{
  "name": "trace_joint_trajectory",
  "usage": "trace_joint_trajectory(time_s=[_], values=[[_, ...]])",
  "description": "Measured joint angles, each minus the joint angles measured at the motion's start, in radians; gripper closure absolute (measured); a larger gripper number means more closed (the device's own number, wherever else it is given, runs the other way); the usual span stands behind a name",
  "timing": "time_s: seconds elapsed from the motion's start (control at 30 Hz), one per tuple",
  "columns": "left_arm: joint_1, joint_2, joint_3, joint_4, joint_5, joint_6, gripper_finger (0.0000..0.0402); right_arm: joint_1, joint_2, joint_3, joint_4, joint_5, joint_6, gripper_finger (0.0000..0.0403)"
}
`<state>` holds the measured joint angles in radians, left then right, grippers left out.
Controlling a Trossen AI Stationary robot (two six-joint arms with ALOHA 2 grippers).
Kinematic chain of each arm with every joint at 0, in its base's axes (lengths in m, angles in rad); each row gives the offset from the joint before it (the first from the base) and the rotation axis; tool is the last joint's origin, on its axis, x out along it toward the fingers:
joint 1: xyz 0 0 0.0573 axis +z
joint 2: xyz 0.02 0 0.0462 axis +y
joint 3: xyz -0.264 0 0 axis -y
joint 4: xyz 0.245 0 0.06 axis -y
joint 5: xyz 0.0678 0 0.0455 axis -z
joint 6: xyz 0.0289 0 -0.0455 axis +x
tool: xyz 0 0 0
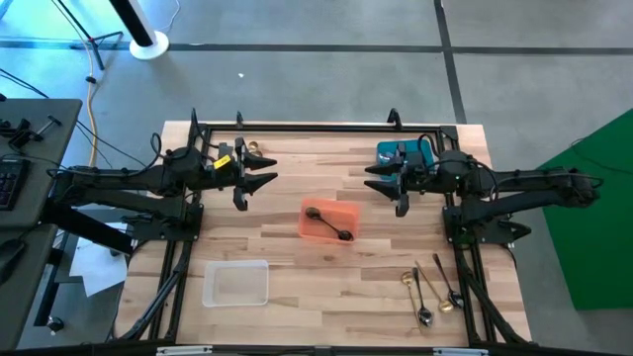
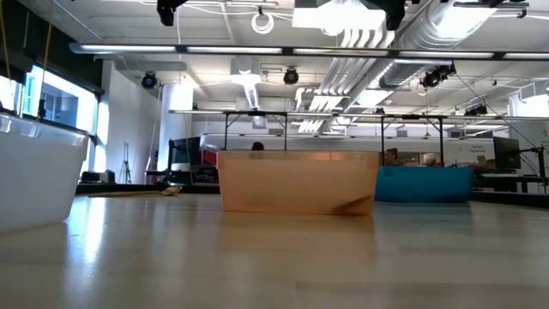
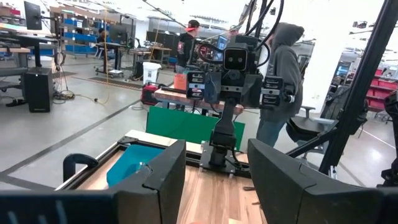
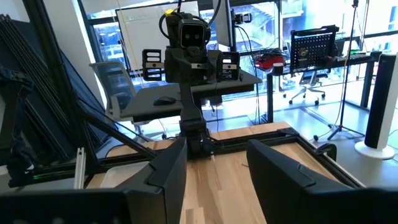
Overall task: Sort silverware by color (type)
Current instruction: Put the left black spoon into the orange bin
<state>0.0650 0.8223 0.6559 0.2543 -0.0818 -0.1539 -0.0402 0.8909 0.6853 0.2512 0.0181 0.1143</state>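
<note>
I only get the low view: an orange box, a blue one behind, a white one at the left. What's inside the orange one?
Observer: Two black spoons lie in the orange bin.
Operator: Where's the other cutlery?
Observer: Loose silverware, gold, silver and black, lies on the table beside the right arm's base.
Operator: And the robot's hands?
Observer: The left gripper and right gripper face each other across the table, both open and empty.

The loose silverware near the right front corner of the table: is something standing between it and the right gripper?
Nothing visible does. In the high view the right gripper, open and empty, hangs beside the blue plastic bin, and only bare wooden table lies between it and the thin gold, silver and black silverware.
</note>
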Motion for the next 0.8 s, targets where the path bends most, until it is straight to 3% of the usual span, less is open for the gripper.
trace_joint_trajectory(time_s=[0.8], values=[[0.000,0.000,0.000,0.001,-0.008,0.001,0.0241,0.000,0.000,0.000,0.000,0.000,0.016,0.0250]])
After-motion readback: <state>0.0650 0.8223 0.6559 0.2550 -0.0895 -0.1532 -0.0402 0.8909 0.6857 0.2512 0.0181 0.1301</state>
